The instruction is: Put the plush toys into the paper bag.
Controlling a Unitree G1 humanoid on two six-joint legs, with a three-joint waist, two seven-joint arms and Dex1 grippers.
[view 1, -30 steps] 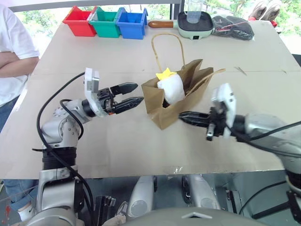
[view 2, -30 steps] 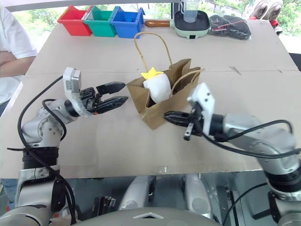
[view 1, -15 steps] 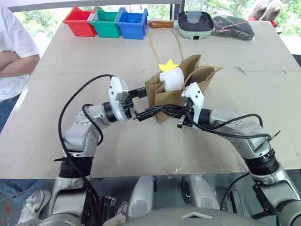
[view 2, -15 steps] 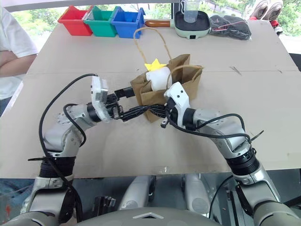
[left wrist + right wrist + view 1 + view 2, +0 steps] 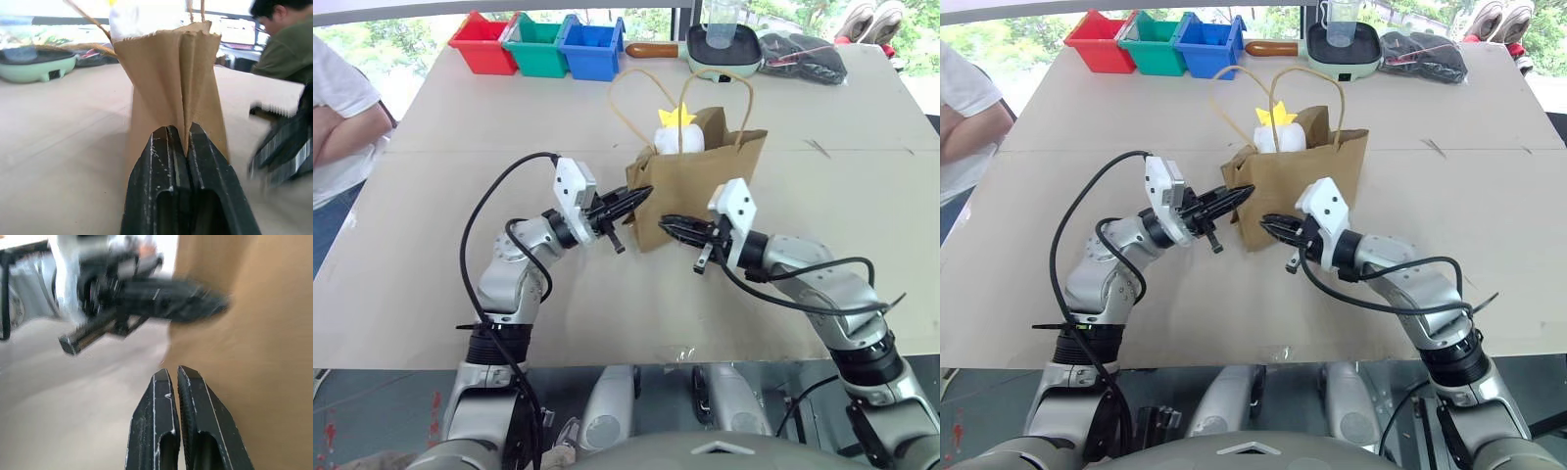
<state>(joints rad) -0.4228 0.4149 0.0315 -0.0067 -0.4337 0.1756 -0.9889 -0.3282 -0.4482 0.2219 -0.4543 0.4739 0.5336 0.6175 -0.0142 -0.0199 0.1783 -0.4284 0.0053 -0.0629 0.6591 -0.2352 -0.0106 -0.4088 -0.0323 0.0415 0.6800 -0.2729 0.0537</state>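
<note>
Left claw closed, pinching side crease of paper bag. Right claw closed, empty, tips at bag front. Bag upright mid-table, white plush toy poking from top. Kraft paper light, creasable, likely tips easily; best held by rim or handles.

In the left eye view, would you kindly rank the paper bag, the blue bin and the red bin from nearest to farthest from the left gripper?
From the left gripper:
1. Paper bag, right at its tips, table centre.
2. Blue bin, far edge.
3. Red bin, far edge, farther to the left.
</note>
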